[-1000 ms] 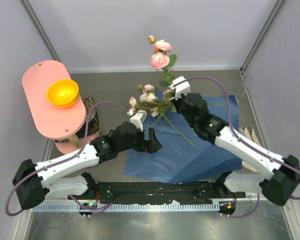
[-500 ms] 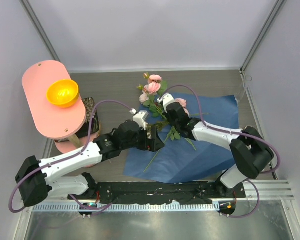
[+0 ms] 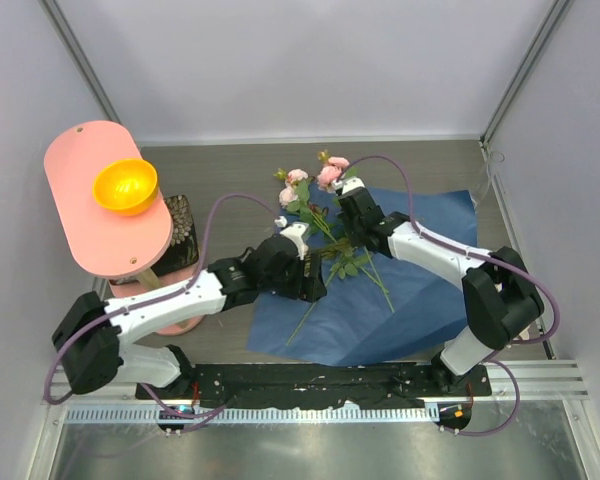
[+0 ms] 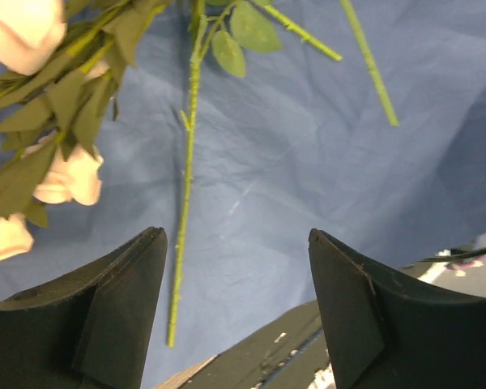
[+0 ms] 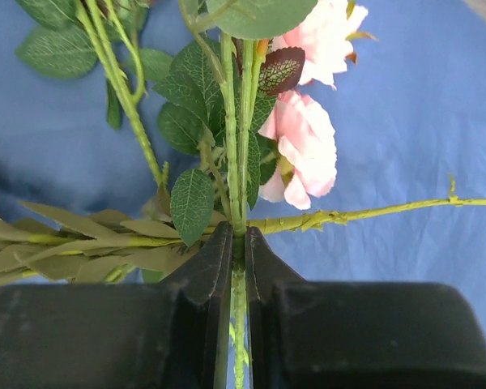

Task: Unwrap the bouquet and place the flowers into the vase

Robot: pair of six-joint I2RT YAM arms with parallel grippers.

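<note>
My left pincer (image 3: 306, 282) hung with jaws apart over the blue paper (image 3: 430, 290), a loose stem (image 4: 186, 178) lying twelve-to-six just inside its left finger, while at its one o'clock my right pincer (image 3: 340, 195), the farther one, was clamped on the flowers (image 3: 332, 168), stems running six-to-twelve, blooms uppermost.

Grey-brown table (image 3: 220, 170) with crumpled blue paper sheet (image 3: 380, 330) and pink stand (image 3: 90, 215)

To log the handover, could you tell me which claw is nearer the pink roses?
Right. The right claw grips stems just below the pink roses; the left claw hangs open farther away.
</note>
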